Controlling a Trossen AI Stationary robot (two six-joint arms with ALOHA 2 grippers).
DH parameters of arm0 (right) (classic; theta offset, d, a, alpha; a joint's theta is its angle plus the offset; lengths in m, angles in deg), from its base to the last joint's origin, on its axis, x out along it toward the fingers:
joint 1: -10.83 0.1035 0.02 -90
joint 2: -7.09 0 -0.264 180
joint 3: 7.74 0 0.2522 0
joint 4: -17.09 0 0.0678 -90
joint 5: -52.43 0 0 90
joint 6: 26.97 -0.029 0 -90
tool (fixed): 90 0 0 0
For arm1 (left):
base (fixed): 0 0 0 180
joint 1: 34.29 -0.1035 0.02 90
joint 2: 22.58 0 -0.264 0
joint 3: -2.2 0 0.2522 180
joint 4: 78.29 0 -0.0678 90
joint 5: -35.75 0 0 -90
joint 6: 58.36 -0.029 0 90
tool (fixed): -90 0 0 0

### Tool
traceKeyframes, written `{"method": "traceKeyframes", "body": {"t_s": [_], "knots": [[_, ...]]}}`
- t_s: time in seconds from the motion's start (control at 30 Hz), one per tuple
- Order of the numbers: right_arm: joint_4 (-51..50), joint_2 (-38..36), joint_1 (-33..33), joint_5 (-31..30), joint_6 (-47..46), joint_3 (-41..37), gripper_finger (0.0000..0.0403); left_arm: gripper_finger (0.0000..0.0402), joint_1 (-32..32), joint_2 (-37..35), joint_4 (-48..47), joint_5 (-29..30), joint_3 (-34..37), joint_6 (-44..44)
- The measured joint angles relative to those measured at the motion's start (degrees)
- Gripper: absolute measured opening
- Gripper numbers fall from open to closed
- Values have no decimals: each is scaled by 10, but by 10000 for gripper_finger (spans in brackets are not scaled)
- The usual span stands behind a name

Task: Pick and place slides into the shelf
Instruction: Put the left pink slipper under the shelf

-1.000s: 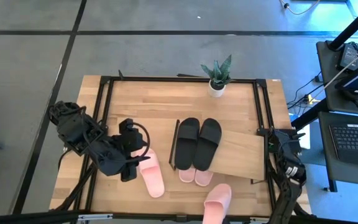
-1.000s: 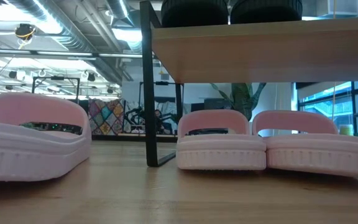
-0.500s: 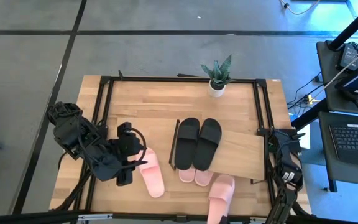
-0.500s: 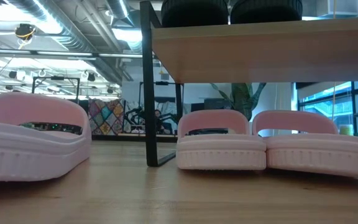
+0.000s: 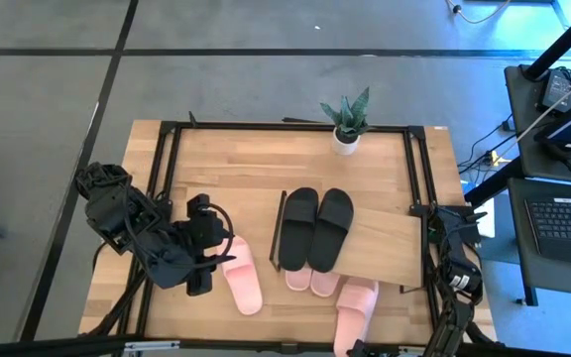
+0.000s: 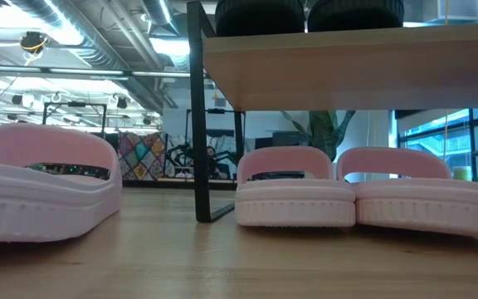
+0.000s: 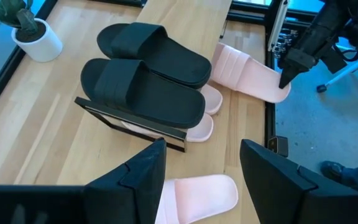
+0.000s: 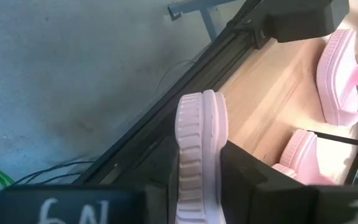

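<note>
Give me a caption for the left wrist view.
Open left gripper above a pale pink foam slide, black slides on the light-wood shelf.

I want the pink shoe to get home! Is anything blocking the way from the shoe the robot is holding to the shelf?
Nothing visible does. The right gripper holds a pink slide at the table's near edge, just in front of the shelf. The black slides fill the top's left part; two pink slides sit underneath. The top's right part is bare.

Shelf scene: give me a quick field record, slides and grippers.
shelf: light-wood rack at table centre-right
black pair: on the shelf top, side by side
pink pair: under the shelf, on the table
loose pink slide: on the table, by the left gripper
left gripper: open, empty
right gripper: shut on a fourth pink slide, at the table's front edge
</note>
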Motion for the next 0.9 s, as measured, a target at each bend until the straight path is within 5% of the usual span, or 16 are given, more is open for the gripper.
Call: {"method": "traceKeyframes", "body": {"t_s": [0.27,0.63,0.9], "knots": [[-3,1,0,3,-52,0,98,195,0,0,0,0,0,0],[-26,2,0,6,-55,-1,196,195,0,0,0,0,0,-2],[-29,2,1,5,-78,-1,222,195,0,0,0,0,0,-1]]}}
